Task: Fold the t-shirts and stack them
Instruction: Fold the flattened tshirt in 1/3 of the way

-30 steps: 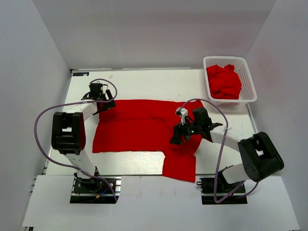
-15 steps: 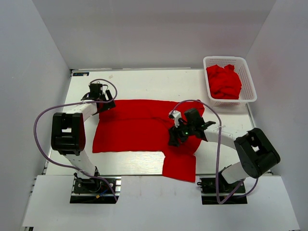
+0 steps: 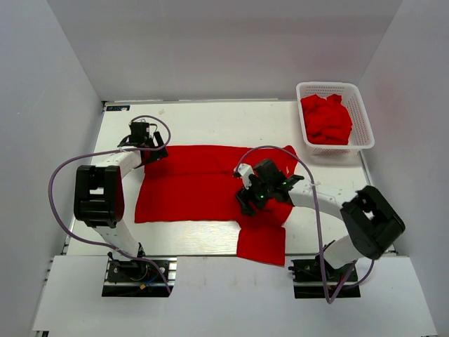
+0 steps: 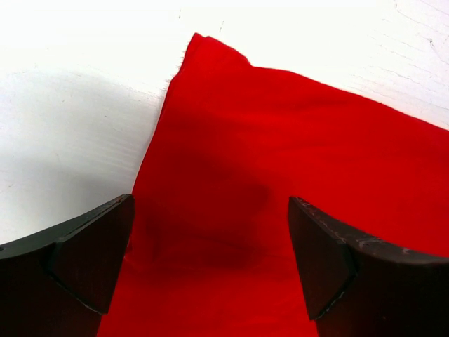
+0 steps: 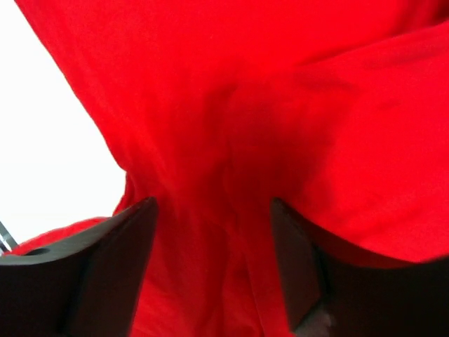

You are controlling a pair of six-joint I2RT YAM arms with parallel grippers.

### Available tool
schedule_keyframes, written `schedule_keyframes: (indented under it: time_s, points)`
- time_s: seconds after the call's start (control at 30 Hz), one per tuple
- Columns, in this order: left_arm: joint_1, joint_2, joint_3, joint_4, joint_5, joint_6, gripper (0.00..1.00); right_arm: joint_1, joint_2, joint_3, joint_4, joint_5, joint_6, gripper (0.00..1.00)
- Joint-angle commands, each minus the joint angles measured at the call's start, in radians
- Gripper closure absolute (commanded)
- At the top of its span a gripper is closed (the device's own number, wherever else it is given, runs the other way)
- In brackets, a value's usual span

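Moved: the right gripper (image 3: 251, 196) is further left over the spread t-shirt (image 3: 193, 188) than a second ago, and the cloth beside it lies much as before. The left gripper (image 3: 149, 152) is where it was.
Spread t-shirt: one, lying mostly flat in the middle of the table (image 3: 203, 123), with one flap reaching toward the near edge.
Basket shirts: a crumpled red heap (image 3: 326, 119) fills the white basket (image 3: 359, 105) at the far right corner. How many shirts it holds cannot be told.
Right gripper: low on the shirt's right part, with folds of cloth gathered between its fingers. They do not pinch the cloth.
Left gripper: at the shirt's far left corner, released, fingers spread wide, the cloth's edge lying under the gap.
Count: two grippers, one basket, one table.
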Motion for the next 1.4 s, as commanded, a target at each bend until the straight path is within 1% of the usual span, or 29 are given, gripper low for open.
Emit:
schedule_keyframes:
  time_s: [0.0,0.07,0.1,0.13,0.17,0.2,0.23,0.3,0.37,0.4,0.57,0.6,0.63,0.67,0.7,0.77,0.83,0.87,0.9,0.93,0.97,1.0,1.03,1.13,1.2,1.23,1.3,1.33,1.37]
  points:
    - [0.004,-0.061,-0.009,0.000,-0.008,0.017,0.00,-0.007,-0.109,-0.007,0.094,0.094,0.055,0.21]
    - [0.004,-0.061,0.011,0.000,0.003,0.017,0.00,-0.010,-0.166,-0.009,0.131,0.125,0.087,0.11]
    - [0.004,-0.061,0.011,0.000,0.003,0.017,0.00,-0.014,-0.181,-0.009,0.137,0.172,0.101,0.10]
    - [0.004,-0.061,0.025,0.000,0.014,0.017,0.00,-0.017,-0.183,0.000,0.146,0.238,0.117,0.10]
    - [0.004,-0.061,0.042,0.000,0.014,0.026,0.00,-0.023,-0.172,0.003,0.145,0.269,0.185,0.10]
    - [0.004,-0.052,0.051,-0.010,0.014,0.026,0.00,-0.030,-0.164,0.008,0.143,0.394,0.210,0.10]
    - [-0.005,-0.039,0.066,-0.010,0.027,0.026,0.00,-0.038,-0.154,0.031,0.145,0.479,0.259,0.10]
    - [-0.005,-0.021,0.076,-0.010,0.076,0.026,0.00,-0.070,-0.105,0.057,0.140,0.539,0.311,0.10]
    - [-0.005,0.020,0.108,0.003,0.119,0.026,0.00,-0.087,-0.047,0.083,0.129,0.536,0.339,0.10]
    - [-0.005,0.034,0.117,0.003,0.145,0.026,0.00,-0.121,-0.033,0.101,0.125,0.535,0.374,0.10]
    - [-0.005,0.128,0.172,0.022,0.208,0.026,0.00,-0.198,0.072,0.164,0.131,0.484,0.443,0.10]
    - [-0.005,0.163,0.181,0.023,0.218,0.026,0.00,-0.239,0.107,0.168,0.134,0.469,0.456,0.10]
    - [-0.005,0.181,0.198,0.023,0.218,0.026,0.00,-0.251,0.121,0.177,0.135,0.457,0.462,0.10]
    - [-0.005,0.201,0.207,0.023,0.218,0.026,0.00,-0.262,0.135,0.197,0.136,0.405,0.466,0.10]
    - [-0.005,0.238,0.229,0.001,0.218,0.026,0.00,-0.291,0.183,0.216,0.134,0.394,0.471,0.10]
    - [-0.005,0.270,0.240,-0.020,0.198,0.026,0.00,-0.331,0.217,0.252,0.119,0.351,0.483,0.10]
    - [-0.005,0.300,0.267,-0.030,0.189,0.017,0.00,-0.348,0.288,0.309,0.103,0.323,0.483,0.10]
    - [0.007,0.326,0.267,-0.039,0.189,0.017,0.00,-0.377,0.322,0.327,0.088,0.306,0.485,0.10]
    - [0.007,0.339,0.280,-0.039,0.189,0.017,0.00,-0.382,0.339,0.380,0.077,0.300,0.485,0.10]
    - [0.007,0.352,0.295,-0.039,0.189,0.008,0.00,-0.389,0.392,0.399,0.073,0.294,0.489,0.10]
    - [0.007,0.364,0.304,-0.048,0.189,0.008,0.00,-0.418,0.411,0.417,0.070,0.289,0.489,0.10]
    - [0.007,0.388,0.332,-0.048,0.179,0.008,0.00,-0.422,0.429,0.486,0.041,0.285,0.488,0.10]
    - [0.007,0.402,0.347,-0.062,0.179,0.008,0.00,-0.429,0.490,0.511,0.027,0.251,0.483,0.10]
    - [0.007,0.468,0.424,-0.085,0.179,0.008,0.00,-0.464,0.579,0.643,-0.027,0.231,0.459,0.10]
    - [0.007,0.505,0.499,-0.108,0.179,0.008,0.00,-0.483,0.639,0.733,-0.068,0.208,0.425,0.10]
    - [0.007,0.525,0.528,-0.117,0.179,0.008,0.00,-0.492,0.682,0.825,-0.079,0.198,0.410,0.10]
    - [0.007,0.589,0.629,-0.151,0.179,0.017,0.00,-0.500,0.750,0.882,-0.085,0.179,0.356,0.10]
    - [0.007,0.609,0.663,-0.161,0.188,0.017,0.00,-0.501,0.764,0.939,-0.090,0.176,0.336,0.10]
    - [0.007,0.631,0.735,-0.180,0.189,0.017,0.00,-0.506,0.794,0.992,-0.090,0.184,0.310,0.10]
